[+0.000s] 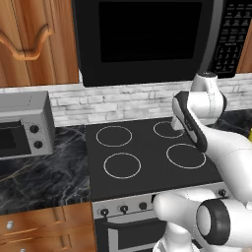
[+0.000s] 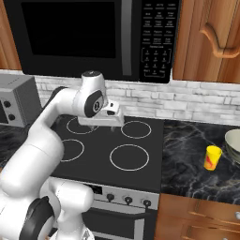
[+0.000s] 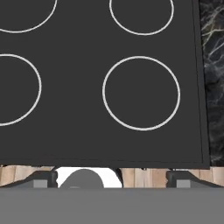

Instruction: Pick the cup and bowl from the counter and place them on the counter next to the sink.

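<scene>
Gripper (image 3: 111,178) hung over the black stovetop (image 2: 112,140), jaws spread wide and holding nothing, fingertips (image 3: 43,178) far apart at the stove's front edge. Yellow cup (image 2: 212,157) stood upright on the black marble counter (image 2: 187,154) right of the stove, just beside the cream bowl (image 2: 233,144) at the frame edge. Silver toaster (image 1: 22,123) sat on the counter left of the stove.

**Colours and patterns of the kitchen scene**

Stovetop (image 2: 101,150): flat black with thin white rings. Counter (image 2: 187,164): black marble, white and gold veins. Cup (image 2: 212,157): yellow-orange. Bowl (image 2: 233,143): pale cream-white. Microwave (image 2: 93,37): black, with a grey strip beside its keypad. Toaster oven (image 1: 24,125): silver-grey, dark knobs. Backsplash (image 2: 187,101): whitish-grey brick. Cabinets (image 1: 39,39): warm brown wood grain. Arm (image 2: 42,136): white, dark joints.
</scene>
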You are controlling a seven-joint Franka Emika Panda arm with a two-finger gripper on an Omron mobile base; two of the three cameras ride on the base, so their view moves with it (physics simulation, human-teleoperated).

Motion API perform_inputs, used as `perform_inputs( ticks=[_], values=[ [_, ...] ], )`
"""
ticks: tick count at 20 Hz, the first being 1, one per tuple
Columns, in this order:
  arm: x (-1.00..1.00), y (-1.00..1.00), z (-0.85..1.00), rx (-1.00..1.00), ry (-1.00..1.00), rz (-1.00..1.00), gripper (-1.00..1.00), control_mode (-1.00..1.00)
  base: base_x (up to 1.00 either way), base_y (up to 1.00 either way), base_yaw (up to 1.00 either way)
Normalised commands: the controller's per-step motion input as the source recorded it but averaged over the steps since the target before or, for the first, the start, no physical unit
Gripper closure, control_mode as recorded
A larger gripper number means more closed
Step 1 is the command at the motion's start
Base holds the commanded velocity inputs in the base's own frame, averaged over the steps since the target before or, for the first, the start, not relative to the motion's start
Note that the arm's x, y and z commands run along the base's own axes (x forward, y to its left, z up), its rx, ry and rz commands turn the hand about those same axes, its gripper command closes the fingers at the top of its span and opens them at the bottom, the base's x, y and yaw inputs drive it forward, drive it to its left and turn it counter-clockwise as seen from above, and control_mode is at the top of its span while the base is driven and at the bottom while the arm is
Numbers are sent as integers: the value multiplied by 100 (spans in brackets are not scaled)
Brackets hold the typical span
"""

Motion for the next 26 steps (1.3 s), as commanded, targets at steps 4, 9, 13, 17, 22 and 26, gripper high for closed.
perform_inputs(
  ticks=[4, 9, 13, 17, 22, 26],
  values=[
    [0, -68, -2, 0, 0, 0, -100, -100, 0, 0, 0],
    [0, -83, 0, 0, 0, 0, -100, -100, 0, 0, 0],
    [0, -71, 0, 0, 0, 0, -100, -100, 0, 0, 0],
    [0, -68, 0, 0, 0, 0, -100, -100, 0, 0, 0],
    [0, -69, 0, 0, 0, 0, -100, -100, 0, 0, 0],
    [0, -66, 0, 0, 0, 0, -100, -100, 0, 0, 0]
  ],
)
